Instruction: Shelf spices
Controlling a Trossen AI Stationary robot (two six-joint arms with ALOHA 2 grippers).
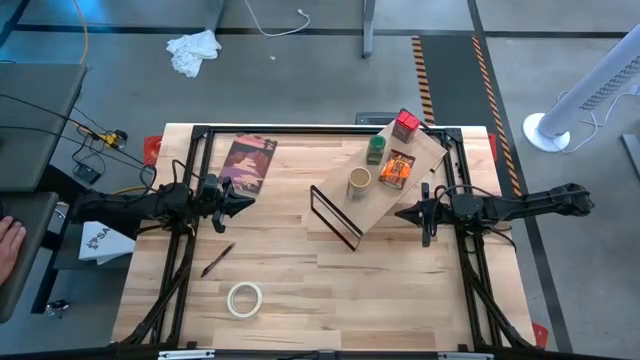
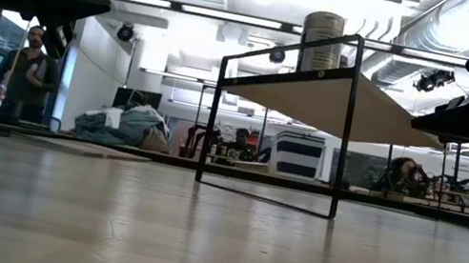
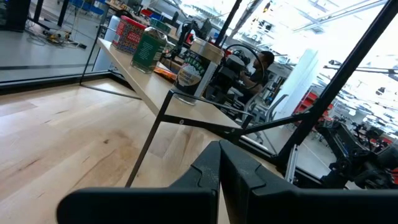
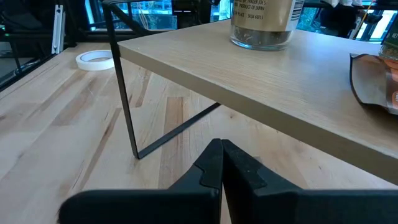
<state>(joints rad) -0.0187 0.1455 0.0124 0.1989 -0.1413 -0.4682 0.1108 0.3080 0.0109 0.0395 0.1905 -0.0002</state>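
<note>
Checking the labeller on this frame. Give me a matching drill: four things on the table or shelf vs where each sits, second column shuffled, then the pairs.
Things:
1. red square tin
2. tan-lidded jar
3. white tape roll
4. dark maroon packet

Places:
A. on the bare table near its front edge, left of centre
B. on the shelf board, at its far end
C. flat on the table at the far left, off the shelf
D. on the shelf board, at the end nearest the table's middle

Pairs: 1-B, 2-D, 3-A, 4-C
</note>
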